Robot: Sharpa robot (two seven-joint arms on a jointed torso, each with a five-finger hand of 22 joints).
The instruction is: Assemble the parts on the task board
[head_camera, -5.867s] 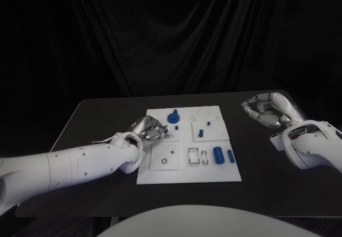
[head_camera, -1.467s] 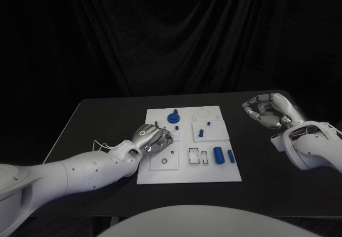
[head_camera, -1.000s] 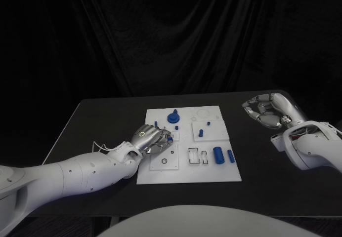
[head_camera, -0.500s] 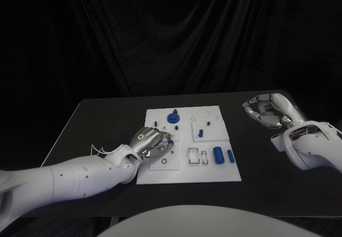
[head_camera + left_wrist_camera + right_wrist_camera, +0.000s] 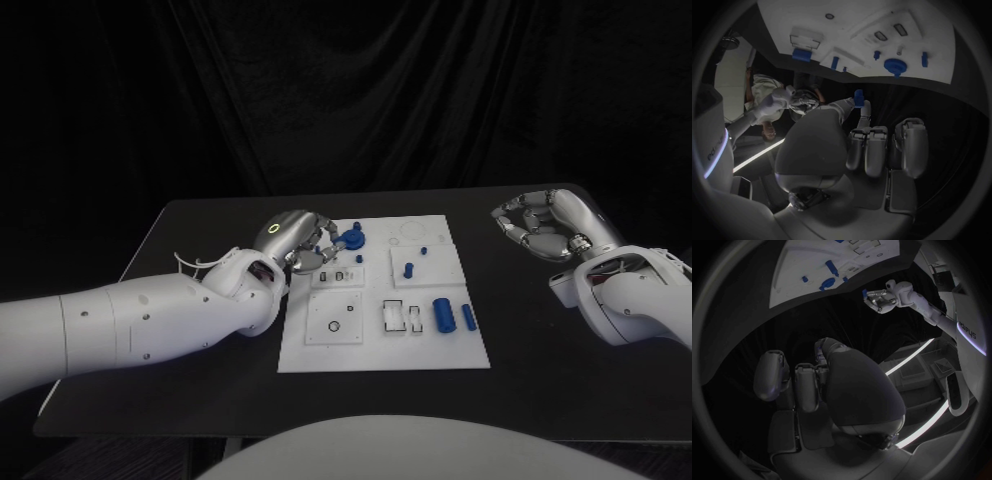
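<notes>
The white task board [image 5: 378, 356] lies in the middle of the black table. My left hand [image 5: 300, 240] hovers over the board's far left edge and pinches a small blue part [image 5: 858, 97] at its fingertips; the same part [image 5: 865, 292] shows in the right wrist view. On the board stand a round blue part [image 5: 351, 239], a small blue peg [image 5: 408, 268] and two blue cylinders [image 5: 443, 313] side by side. My right hand [image 5: 538, 226] hangs above the table right of the board, fingers curled in on nothing.
The board has several recessed slots, among them a ring hole [image 5: 335, 326] and a rectangular pocket [image 5: 392, 315]. Bare black table [image 5: 202, 230] surrounds the board on every side, and a dark curtain hangs behind.
My left hand has lifted from the board's left middle and moved toward its far left corner, carrying the small blue part. The right hand has stayed still.
</notes>
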